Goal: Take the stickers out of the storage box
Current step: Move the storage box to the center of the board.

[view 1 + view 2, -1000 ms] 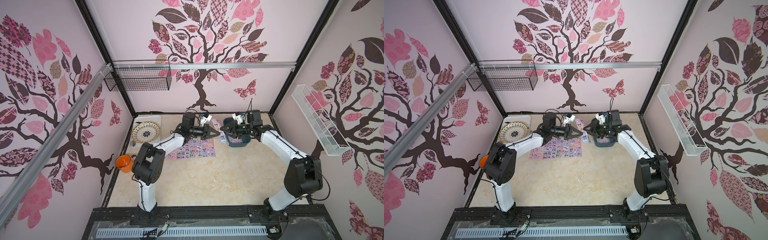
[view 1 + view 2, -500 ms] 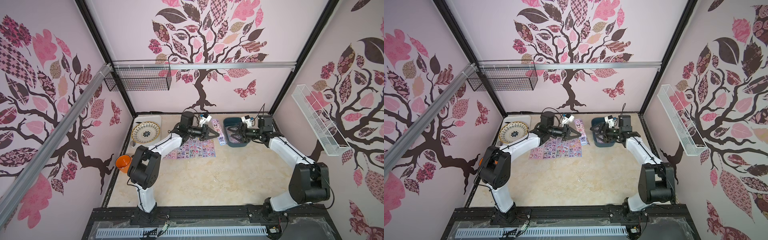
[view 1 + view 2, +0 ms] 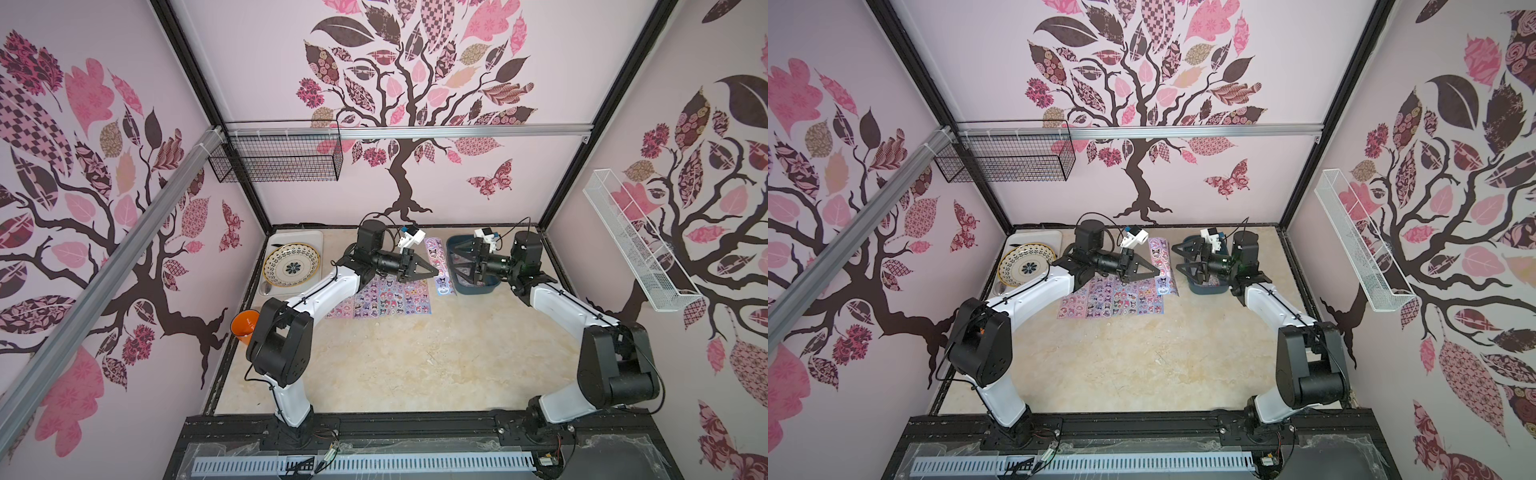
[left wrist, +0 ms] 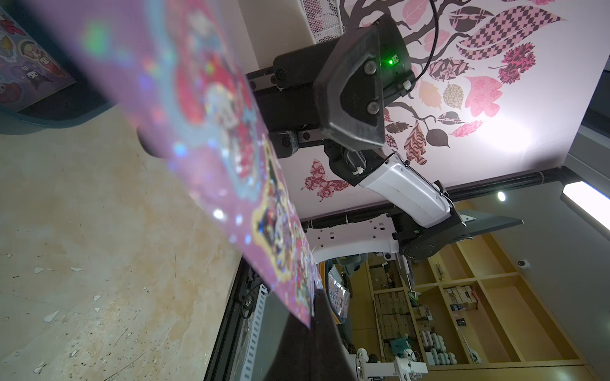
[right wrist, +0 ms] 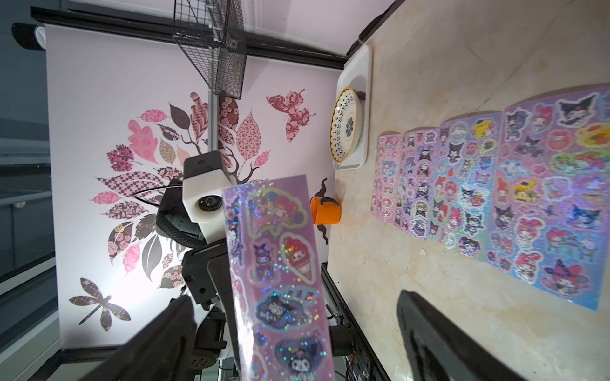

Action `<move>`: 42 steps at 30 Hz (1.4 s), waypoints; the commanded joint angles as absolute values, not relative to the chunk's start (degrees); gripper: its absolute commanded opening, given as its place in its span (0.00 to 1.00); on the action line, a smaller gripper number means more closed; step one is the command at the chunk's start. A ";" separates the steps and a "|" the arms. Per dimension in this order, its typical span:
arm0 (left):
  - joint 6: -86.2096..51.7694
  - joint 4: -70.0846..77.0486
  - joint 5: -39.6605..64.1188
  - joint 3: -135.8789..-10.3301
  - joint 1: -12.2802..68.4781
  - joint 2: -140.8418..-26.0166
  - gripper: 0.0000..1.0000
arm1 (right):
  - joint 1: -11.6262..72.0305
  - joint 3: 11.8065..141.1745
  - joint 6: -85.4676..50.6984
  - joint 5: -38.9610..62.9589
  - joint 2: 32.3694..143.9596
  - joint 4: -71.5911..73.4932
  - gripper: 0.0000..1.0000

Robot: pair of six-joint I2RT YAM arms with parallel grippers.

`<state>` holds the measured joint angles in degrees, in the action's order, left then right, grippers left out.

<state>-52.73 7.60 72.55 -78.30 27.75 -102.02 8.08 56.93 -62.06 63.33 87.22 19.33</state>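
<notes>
The right pincer (image 3: 457,267) has been spread wide (now empty), the storage box (image 3: 478,291) beneath it; the purple sticker sheet (image 3: 435,248) is clamped by the left pincer (image 3: 433,273) alone. Handover judged complete.

Backed right gripper (image 3: 455,267) off left gripper (image 3: 435,272) to above the storage box (image 3: 478,290) | spread its jaws from part-closed to wide apart, off the sticker sheet (image 3: 434,248) | handed sheet over to left gripper alone, just beside the box | bared sheet's full length in both top views, earlier hidden behind the two grippers.
</notes>
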 commanded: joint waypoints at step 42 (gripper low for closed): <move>-32.39 -19.15 66.89 -80.04 21.30 -103.77 0.19 | 9.49 73.76 -30.98 52.20 89.45 -24.92 0.00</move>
